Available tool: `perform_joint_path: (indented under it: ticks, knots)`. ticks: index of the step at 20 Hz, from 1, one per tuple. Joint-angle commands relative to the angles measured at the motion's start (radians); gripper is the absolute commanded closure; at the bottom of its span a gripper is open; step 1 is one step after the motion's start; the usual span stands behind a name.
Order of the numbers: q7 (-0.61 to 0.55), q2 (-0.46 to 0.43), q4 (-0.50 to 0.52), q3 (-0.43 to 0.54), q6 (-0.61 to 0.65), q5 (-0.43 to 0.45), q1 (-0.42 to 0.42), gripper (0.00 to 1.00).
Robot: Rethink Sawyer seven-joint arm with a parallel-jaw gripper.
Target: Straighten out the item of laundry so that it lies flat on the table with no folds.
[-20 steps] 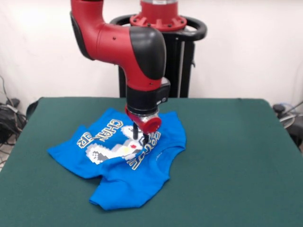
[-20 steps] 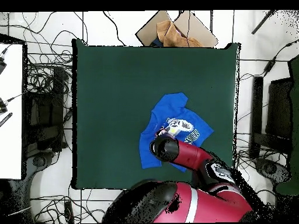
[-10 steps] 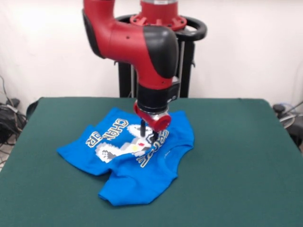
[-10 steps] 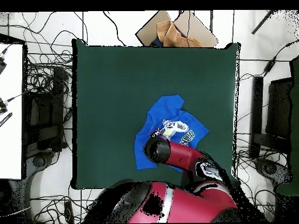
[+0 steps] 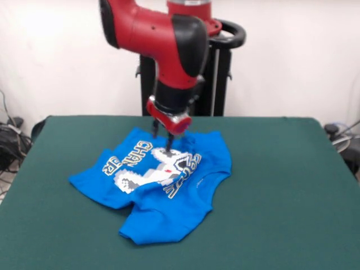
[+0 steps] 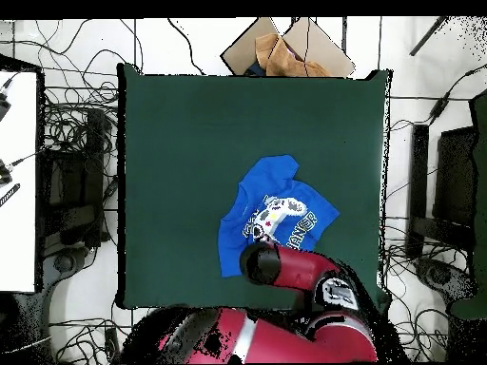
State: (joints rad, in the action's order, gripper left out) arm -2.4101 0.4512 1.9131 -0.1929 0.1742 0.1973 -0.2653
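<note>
Front view shows me the gripper (image 5: 161,142) low over the far part of the blue T-shirt (image 5: 157,185), its two dark fingers (image 5: 168,144) standing slightly apart and empty, tips just above or barely touching the cloth near the pixel print; I can't tell which. The shirt sits a little left of the middle of the green table (image 5: 281,185), rumpled: the near part is doubled over into a lobe, the neckline curves out on the right, and the "CHANGER" lettering runs skewed along the left. Overhead, the arm covers the shirt (image 6: 276,217) edge nearest the base, so I can't read that hem there. To do this step well, I judge I should not grab the middle of the print, which only bunches it. Better to pinch a single layer at an outer edge of the folded lobe, lift only slightly, and draw it outward and low, so the cloth underneath stays put.
</note>
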Motion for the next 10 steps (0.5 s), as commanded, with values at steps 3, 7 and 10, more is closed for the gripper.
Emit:
perform_joint_path:
  ticks: [3,7,10]
  knots:
    - [0.079,0.026,-0.011,0.100,-0.045,0.173,-0.278,0.00]
    - [0.044,0.078,-0.020,0.192,-0.012,0.158,-0.315,0.00]
    - [0.027,0.051,-0.069,0.235,0.002,0.139,-0.326,0.00]
